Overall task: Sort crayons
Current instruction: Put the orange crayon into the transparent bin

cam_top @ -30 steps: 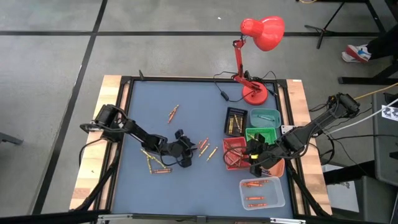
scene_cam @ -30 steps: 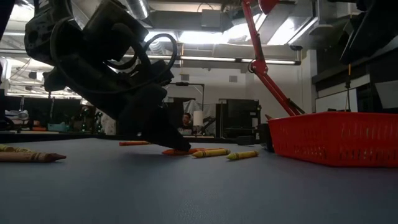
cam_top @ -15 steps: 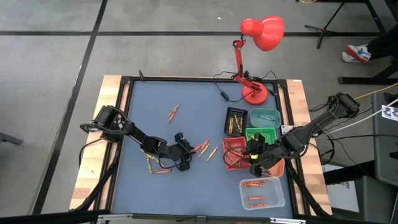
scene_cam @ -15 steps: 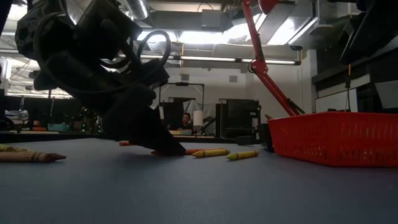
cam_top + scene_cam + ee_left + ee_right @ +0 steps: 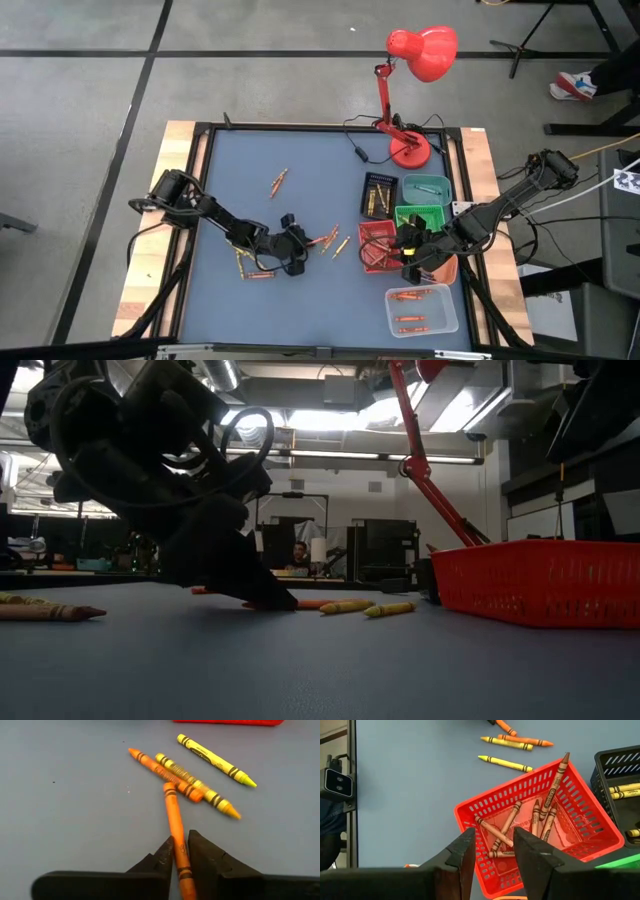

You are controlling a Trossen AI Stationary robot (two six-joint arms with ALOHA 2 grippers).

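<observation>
Your left gripper is down on the blue table, fingers pinching in around an orange crayon at mid-length; whether it's fully clamped I can't tell. It's light, stiff wax in a slick paper sleeve, so squeeze gently on the wrap or it may snap or roll. Its tip touches another orange crayon, 2 yellow ones alongside. Your right gripper hangs spread above the red tray.

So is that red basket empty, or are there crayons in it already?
Not empty. The right wrist view shows several brownish crayons lying inside the red basket, and one leans out over its rim.
</observation>
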